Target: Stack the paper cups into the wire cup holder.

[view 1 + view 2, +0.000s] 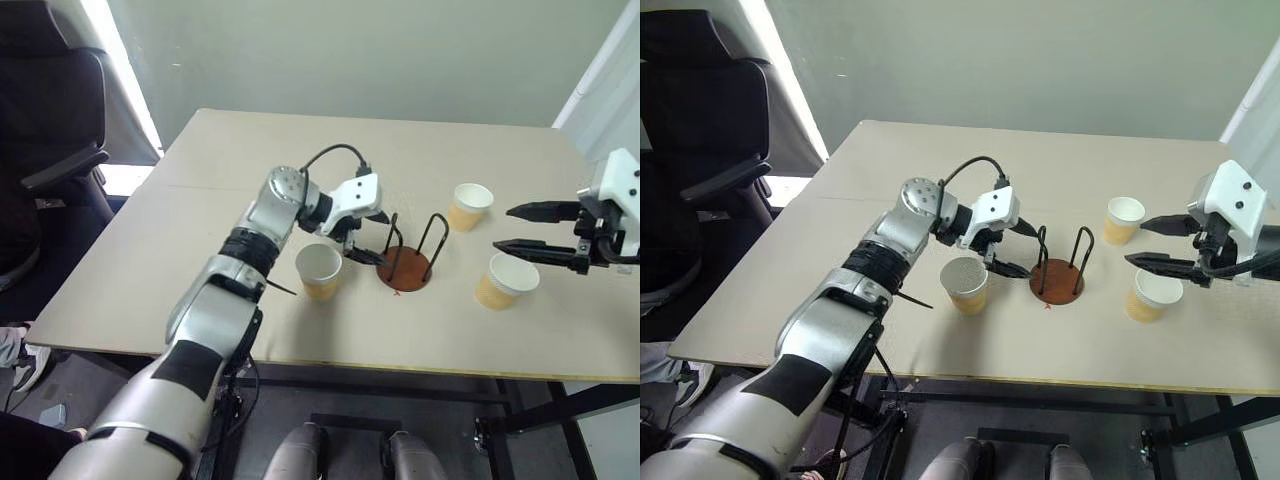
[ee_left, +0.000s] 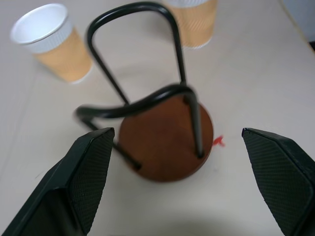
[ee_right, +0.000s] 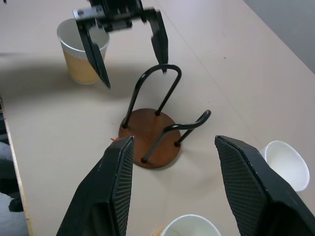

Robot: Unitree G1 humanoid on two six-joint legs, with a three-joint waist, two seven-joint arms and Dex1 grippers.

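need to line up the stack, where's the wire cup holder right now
In the head views the wire cup holder stands empty near the table's middle, between the paper cup on the robot's left and two paper cups on its right, with the open left gripper beside it.

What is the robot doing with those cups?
It is meant to stack three tan-yellow paper cups into the black wire cup holder with a round reddish-brown base. All three stand on the beige table, none stacked. The left pincer hangs open by the holder; the right pincer is open, empty.
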